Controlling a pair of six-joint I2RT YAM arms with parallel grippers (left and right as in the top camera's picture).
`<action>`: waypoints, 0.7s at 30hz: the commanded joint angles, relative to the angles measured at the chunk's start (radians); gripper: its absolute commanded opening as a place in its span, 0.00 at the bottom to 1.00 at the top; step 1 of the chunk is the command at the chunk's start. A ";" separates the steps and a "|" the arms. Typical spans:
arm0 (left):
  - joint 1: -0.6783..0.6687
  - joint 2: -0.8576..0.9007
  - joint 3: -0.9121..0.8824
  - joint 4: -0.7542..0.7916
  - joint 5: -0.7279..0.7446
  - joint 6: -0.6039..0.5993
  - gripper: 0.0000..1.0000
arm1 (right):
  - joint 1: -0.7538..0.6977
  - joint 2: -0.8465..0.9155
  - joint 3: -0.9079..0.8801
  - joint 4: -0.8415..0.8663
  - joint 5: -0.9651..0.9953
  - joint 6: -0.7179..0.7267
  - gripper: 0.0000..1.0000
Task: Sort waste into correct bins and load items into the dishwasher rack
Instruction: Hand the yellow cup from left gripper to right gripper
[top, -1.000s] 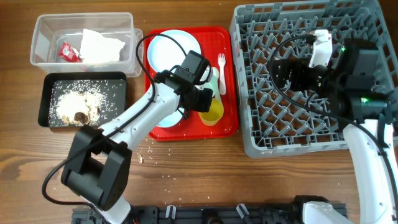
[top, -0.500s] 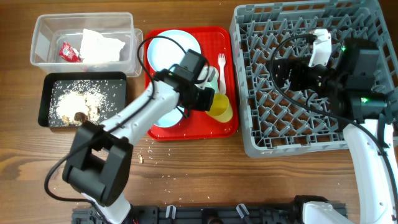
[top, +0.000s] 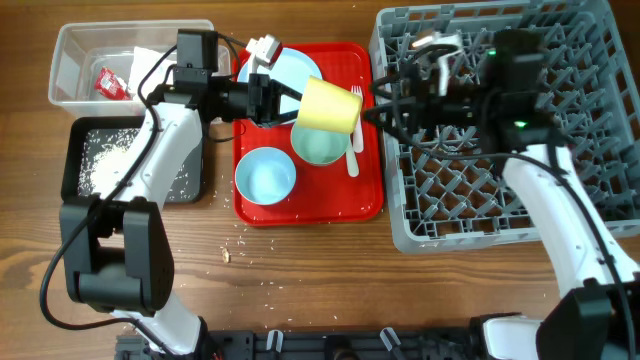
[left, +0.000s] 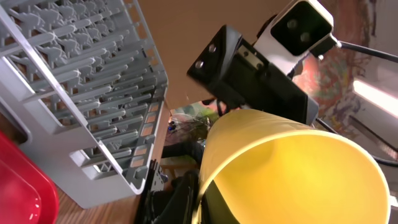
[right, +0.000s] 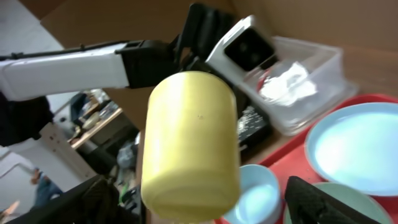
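The small yellow cup (top: 328, 106) hangs on its side, clamped at the rim by the left gripper (top: 288, 102) above the red tray (top: 365, 190). Just past the cup's base, the right gripper (top: 378, 108) faces it with fingers spread, the dishwasher rack (top: 480, 200) behind.

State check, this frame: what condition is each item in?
yellow cup: held in air, on its side, by left gripper
right gripper: open, close to cup
blue bowl: upright, empty, on red tray
mint bowl: upright, on tray
clear tub: holds wrapper, napkin
black tray: holds scraps
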 joint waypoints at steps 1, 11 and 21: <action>0.000 -0.024 0.017 0.004 0.037 -0.021 0.04 | 0.060 0.019 0.014 0.011 0.013 0.024 0.89; -0.001 -0.024 0.017 0.004 0.035 -0.020 0.09 | 0.140 0.019 0.014 0.077 0.111 0.071 0.50; 0.026 -0.024 0.017 -0.001 -0.339 -0.020 0.49 | -0.116 -0.117 0.016 -0.235 0.462 0.097 0.37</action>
